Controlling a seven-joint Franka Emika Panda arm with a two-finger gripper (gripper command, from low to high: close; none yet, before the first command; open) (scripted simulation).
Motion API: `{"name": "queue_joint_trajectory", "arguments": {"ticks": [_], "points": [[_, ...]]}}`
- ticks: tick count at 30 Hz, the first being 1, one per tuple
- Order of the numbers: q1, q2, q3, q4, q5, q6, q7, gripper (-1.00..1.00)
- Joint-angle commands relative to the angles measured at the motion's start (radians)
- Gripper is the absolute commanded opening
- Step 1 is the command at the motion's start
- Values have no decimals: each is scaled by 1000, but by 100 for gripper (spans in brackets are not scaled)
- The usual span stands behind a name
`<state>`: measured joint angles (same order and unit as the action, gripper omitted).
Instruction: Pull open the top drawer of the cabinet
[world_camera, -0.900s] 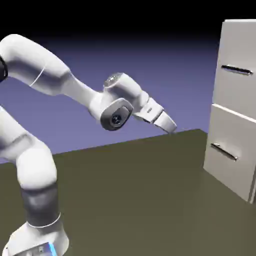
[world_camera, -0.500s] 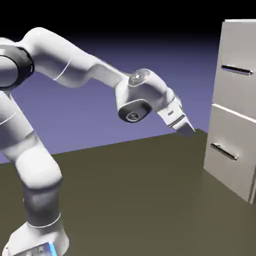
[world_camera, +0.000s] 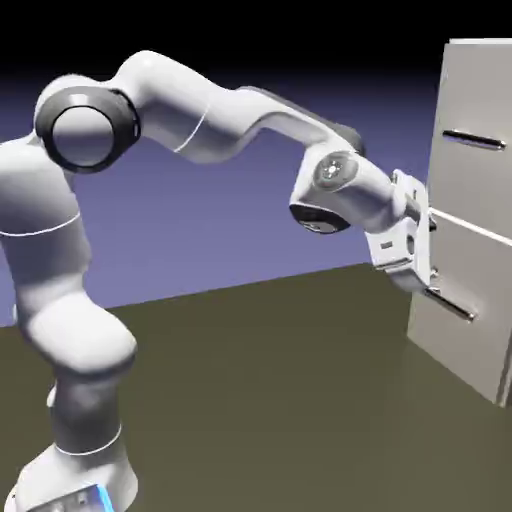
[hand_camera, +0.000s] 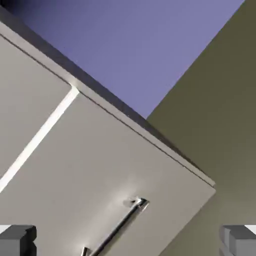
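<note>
The tall light grey cabinet stands at the exterior view's right edge. Its top drawer carries a thin dark bar handle and looks closed. My gripper is close in front of the cabinet, at about the seam between the two drawers and well below the top handle. It is open and holds nothing. In the hand view, both grey fingertips sit wide apart at the bottom edge. The lower drawer's handle lies between them, and the top drawer fills the upper left beyond a pale seam.
The lower drawer with its own bar handle sits just below and right of the hand. The olive table top stretches from the robot's base to the cabinet. The arm's elbow arches high at the left.
The arm has swung to the right across the table, and the hand has turned to face the drawer fronts. The gripper went from mid-table to just in front of the cabinet.
</note>
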<state>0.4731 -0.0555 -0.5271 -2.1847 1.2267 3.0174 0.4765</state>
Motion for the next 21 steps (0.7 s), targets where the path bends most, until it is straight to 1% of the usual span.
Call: {"name": "queue_joint_trajectory", "arguments": {"ticks": [1, 21], "points": [[16, 18, -19, 22, 44, -1, -9, 0], [343, 383, -392, 466, 913, -15, -197, 0]]}}
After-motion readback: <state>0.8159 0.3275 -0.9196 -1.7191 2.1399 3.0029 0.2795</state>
